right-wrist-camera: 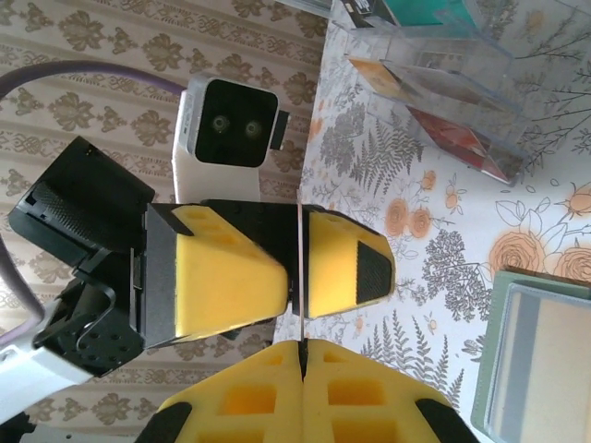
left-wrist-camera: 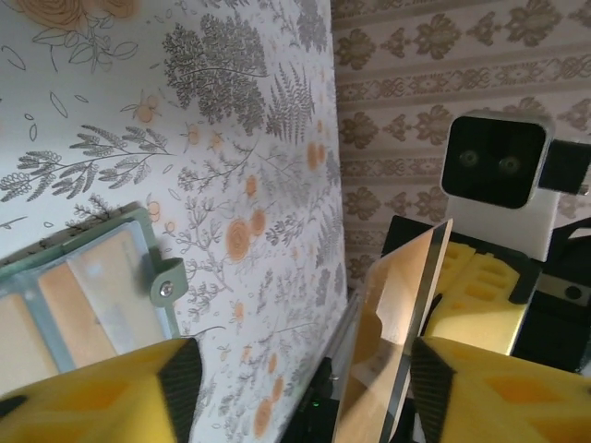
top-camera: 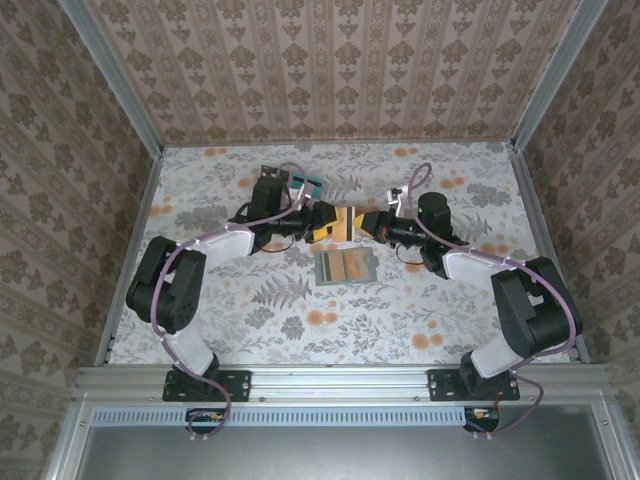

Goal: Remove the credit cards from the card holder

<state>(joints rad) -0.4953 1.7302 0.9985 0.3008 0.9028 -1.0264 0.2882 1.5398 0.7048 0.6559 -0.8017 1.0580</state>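
top view looks down from behind; close wrist views face each other, sharing the card holder (left-wrist-camera: 166, 281).

Floral tbl (top-camera: 250, 310), card holder (top-camera: 345, 267), prob. clear tray (right-wrist-camera: 452, 92)

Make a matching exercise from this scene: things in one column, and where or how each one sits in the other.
1. card holder
2. held credit card
3. clear tray
4. left gripper

A. pinched by right gripper
B. toward the far side of the table
C. open, straddling the card
D. lying open on the table

Pairs: 1-D, 2-A, 3-B, 4-C
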